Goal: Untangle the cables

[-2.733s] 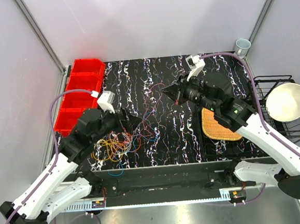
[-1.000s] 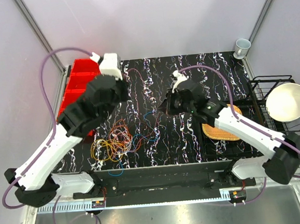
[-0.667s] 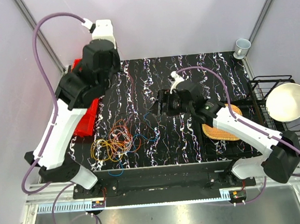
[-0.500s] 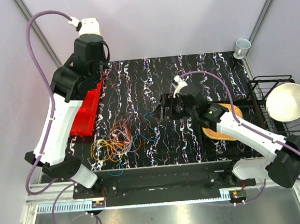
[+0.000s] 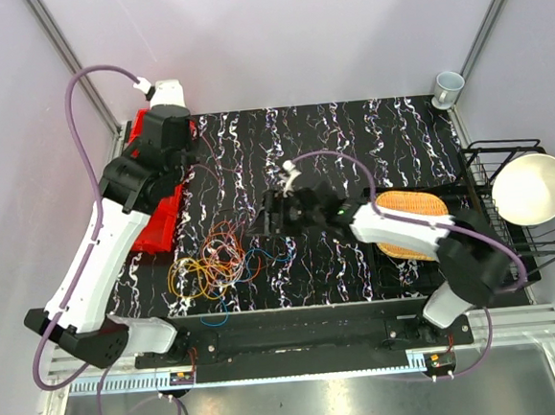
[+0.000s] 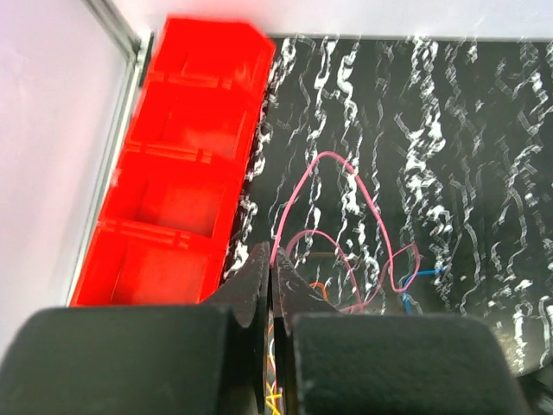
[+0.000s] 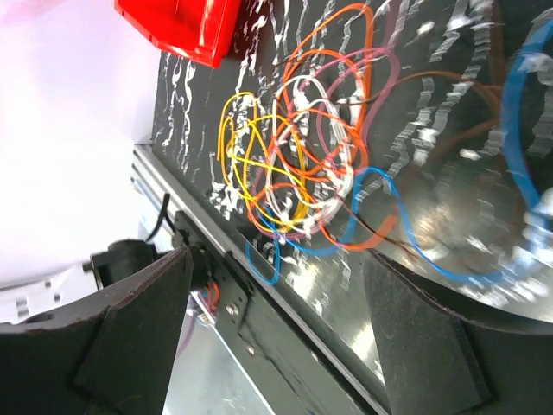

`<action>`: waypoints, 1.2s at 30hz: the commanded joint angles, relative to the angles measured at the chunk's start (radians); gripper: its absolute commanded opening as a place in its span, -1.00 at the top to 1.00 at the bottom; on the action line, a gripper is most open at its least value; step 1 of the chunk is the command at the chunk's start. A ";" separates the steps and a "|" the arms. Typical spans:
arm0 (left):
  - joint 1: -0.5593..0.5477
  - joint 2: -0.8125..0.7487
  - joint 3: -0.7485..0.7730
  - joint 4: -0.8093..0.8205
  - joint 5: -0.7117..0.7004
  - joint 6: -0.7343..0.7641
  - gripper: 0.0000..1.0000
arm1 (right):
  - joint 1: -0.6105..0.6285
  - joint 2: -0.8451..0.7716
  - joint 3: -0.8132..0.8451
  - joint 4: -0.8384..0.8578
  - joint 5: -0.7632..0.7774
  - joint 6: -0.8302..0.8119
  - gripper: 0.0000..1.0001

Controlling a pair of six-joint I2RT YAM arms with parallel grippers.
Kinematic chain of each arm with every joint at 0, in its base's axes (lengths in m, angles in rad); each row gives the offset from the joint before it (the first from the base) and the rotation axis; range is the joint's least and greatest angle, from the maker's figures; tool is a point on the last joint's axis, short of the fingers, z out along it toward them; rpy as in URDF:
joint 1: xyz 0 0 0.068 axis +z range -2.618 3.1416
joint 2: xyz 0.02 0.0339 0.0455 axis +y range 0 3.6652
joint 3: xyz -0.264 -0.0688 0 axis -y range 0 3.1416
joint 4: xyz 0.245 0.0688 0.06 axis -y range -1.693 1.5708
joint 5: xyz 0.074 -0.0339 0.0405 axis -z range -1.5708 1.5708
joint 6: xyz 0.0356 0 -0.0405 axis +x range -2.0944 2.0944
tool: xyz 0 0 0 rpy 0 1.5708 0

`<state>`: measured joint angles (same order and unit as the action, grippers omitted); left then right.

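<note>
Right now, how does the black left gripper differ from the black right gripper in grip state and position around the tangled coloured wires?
The left gripper is shut on a thin pink wire; the right gripper stands wide open, clamping nothing. The left gripper sits by the red compartment bin, behind the multicoloured wire tangle; the right gripper is at that tangle's right edge. Both have black fingers.

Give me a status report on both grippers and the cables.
Left gripper shut on thin pink cable. Right gripper open, above the tangled multicoloured cables. Red plastic bins alongside, not obstructing.
</note>
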<state>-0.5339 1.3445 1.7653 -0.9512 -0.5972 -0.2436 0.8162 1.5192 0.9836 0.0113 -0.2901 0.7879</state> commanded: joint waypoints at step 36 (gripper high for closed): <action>0.087 -0.266 -0.362 0.293 0.232 -0.002 1.00 | 0.074 0.451 0.343 0.201 0.134 0.188 1.00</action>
<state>-0.4511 1.0855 1.4120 -0.7238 -0.4274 -0.2478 0.8783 2.0918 1.3128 0.1955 -0.2001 1.0134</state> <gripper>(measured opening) 0.005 0.011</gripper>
